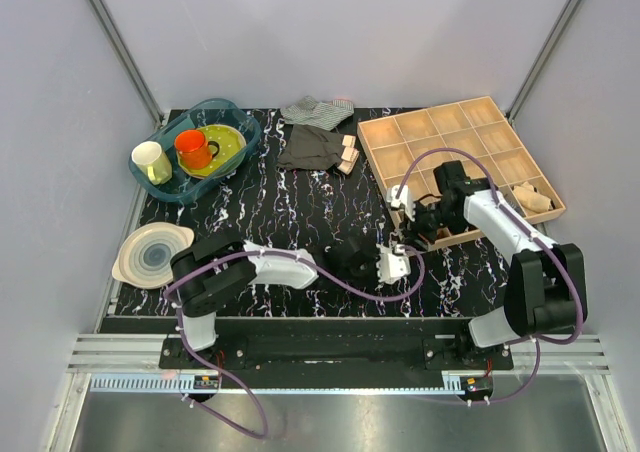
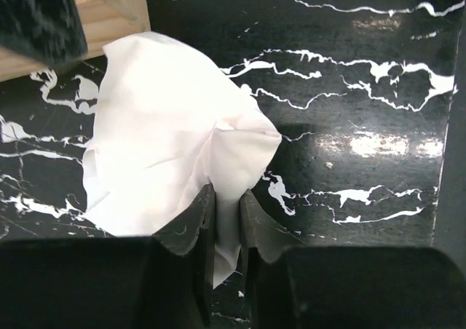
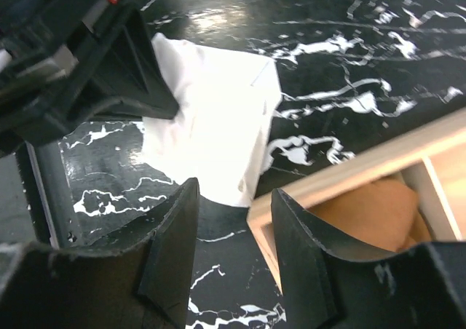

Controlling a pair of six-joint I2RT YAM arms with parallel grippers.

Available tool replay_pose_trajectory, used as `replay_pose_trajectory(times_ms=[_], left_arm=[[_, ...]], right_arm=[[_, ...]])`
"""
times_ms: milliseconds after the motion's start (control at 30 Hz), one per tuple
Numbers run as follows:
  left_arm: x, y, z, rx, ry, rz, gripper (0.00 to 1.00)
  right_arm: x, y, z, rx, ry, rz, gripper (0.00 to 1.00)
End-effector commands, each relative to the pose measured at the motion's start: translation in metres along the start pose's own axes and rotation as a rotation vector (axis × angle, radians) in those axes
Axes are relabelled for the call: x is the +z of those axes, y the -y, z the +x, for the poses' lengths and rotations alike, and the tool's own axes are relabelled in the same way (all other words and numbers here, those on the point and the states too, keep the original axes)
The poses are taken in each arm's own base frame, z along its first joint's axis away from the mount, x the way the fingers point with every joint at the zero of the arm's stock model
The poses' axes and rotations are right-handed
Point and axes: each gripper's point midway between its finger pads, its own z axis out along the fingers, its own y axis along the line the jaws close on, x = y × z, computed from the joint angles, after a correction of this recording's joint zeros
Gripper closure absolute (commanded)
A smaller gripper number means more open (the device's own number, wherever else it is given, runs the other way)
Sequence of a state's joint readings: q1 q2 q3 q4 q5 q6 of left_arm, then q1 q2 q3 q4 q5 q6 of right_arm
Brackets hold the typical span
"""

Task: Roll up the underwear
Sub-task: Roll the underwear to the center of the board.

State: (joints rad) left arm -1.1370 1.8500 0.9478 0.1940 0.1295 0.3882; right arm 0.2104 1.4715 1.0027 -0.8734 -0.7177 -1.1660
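The underwear (image 1: pixel 393 265) is a small crumpled white cloth on the black marbled table, just off the near-left corner of the wooden compartment tray (image 1: pixel 363 144). My left gripper (image 1: pixel 366 258) reaches in from the left. In the left wrist view it (image 2: pixel 226 195) is shut on a fold at the near edge of the underwear (image 2: pixel 167 125). My right gripper (image 1: pixel 408 230) hangs just above and behind the cloth. In the right wrist view it (image 3: pixel 230 192) stands open with nothing between its fingers, a little short of the underwear (image 3: pixel 215 121).
The tray's corner (image 3: pixel 342 183) lies right beside the right fingers, with a tan roll (image 1: pixel 531 198) in a far-right compartment. A dark grey garment (image 1: pixel 312 148), a striped cloth (image 1: pixel 316 109) and wooden blocks (image 1: pixel 348 156) lie at the back. A blue bin of dishes (image 1: pixel 238 120) and a plate (image 1: pixel 152 252) sit left.
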Motion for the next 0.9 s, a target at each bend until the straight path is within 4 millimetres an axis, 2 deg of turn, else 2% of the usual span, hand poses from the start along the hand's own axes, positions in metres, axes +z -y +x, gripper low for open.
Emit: replay_pose_trajectory(times_ms=[0,100,233,333,467,633,733,833,867], left_arm=[[-0.023,0.047,0.111,-0.309,-0.399,0.156,0.97],[-0.033,0.055,0.127,-0.445,-0.467,0.161,1.00],[-0.040,0.055,0.129,-0.556,-0.481,0.143,1.00],[-0.045,0.050,0.128,-0.629,-0.491,0.109,1.00],[-0.055,0.040,0.138,-0.762,-0.513,0.071,1.00],[-0.062,0.042,0.146,-0.894,-0.524,0.079,1.00],[-0.061,0.053,0.148,-0.948,-0.533,0.135,1.00],[-0.055,0.049,0.143,-0.986,-0.500,0.163,1.00],[-0.055,0.049,0.143,-0.990,-0.517,0.171,1.00]], right_arm=[[-0.020,0.019,-0.013,0.048,0.046,0.096,0.47],[-0.022,0.019,-0.015,0.052,0.065,0.105,0.48],[-0.025,0.021,-0.019,0.057,0.094,0.133,0.47],[-0.031,0.025,-0.020,0.072,0.117,0.158,0.47],[-0.034,0.024,-0.019,0.080,0.139,0.163,0.47],[-0.030,0.014,-0.021,0.055,0.167,0.136,0.47],[-0.030,0.002,-0.027,0.009,0.212,0.098,0.47],[-0.030,-0.016,-0.032,-0.098,0.255,0.057,0.45],[-0.029,-0.020,-0.033,-0.216,0.265,0.054,0.41]])
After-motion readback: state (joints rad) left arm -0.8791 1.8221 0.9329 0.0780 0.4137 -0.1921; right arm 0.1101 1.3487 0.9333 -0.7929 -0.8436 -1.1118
